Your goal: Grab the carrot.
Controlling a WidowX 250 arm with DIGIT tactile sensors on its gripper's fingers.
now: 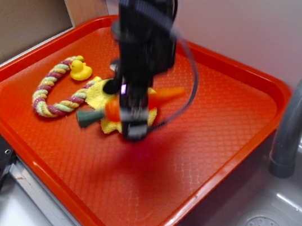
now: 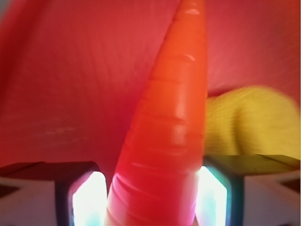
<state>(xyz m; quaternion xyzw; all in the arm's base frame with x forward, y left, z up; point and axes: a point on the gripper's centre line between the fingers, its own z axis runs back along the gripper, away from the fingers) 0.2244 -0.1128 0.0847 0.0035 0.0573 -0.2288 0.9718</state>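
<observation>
- Straddling the carrot [image 2: 162, 136] with the gripper [image 2: 148, 197]: one finger [image 2: 87, 197] on each side of the thick part, per the wrist view.
- Reading the jaws as closed in against the carrot's flanks; left pad and right pad both touching it. Clamped well enough to lift.
- Held above the yellow cloth [image 1: 115, 103] on the red tray [image 1: 221, 135], in the exterior view: green stem end toward the near left, pointed tip toward the far right, middle hidden behind the arm.
- Resting nearby to the left, untouched: a braided rope toy [image 1: 49, 89] and a small yellow duck [image 1: 80, 69], both apart from the gripper.
- Judging progress: approach and descent done, fingers placed around the right object.
- Remaining, by this judgement: finishing the lift of the carrot clear of the cloth. Lift already under way; motion blur on the arm in the exterior view, so height hard to read.
</observation>
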